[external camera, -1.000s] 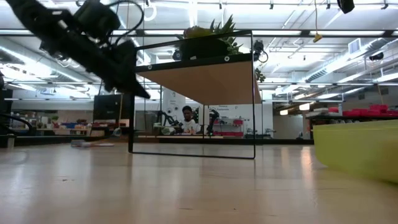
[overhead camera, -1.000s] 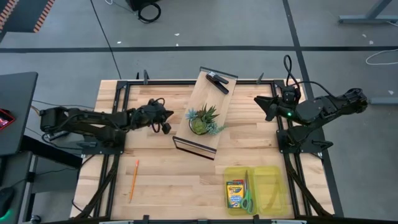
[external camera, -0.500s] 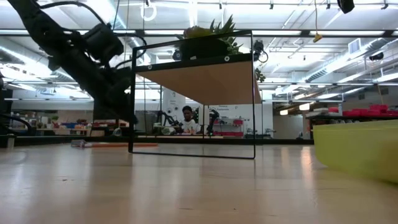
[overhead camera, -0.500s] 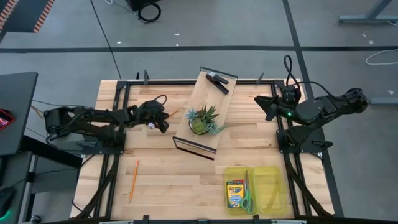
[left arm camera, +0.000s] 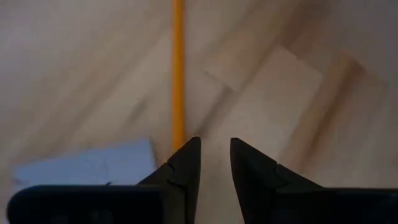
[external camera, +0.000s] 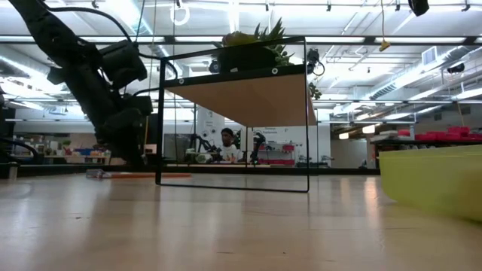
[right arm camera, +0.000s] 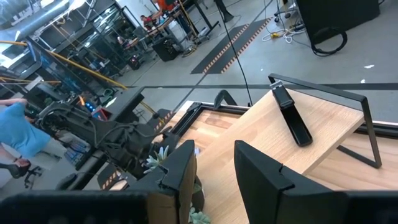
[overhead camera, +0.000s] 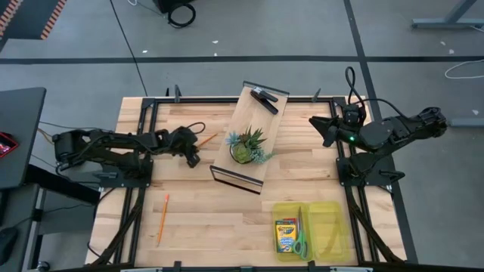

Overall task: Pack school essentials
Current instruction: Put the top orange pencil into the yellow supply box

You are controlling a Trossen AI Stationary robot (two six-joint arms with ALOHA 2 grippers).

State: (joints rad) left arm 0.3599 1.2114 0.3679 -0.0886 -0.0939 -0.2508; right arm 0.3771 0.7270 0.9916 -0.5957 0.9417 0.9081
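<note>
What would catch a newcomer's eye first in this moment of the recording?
The spiky green potted plant on the tilted wooden shelf at the table's centre stands out, with a black clip-like object on the shelf's far end. Left of the shelf, the left pincer is low over the table by an orange pencil and a pale blue pad. The yellow-green tray near the front right corner holds a crayon box and green-handled scissors.

pale matt wooden table [overhead camera: 212, 219], glossy yellow plastic tray [overhead camera: 333, 210]
</note>
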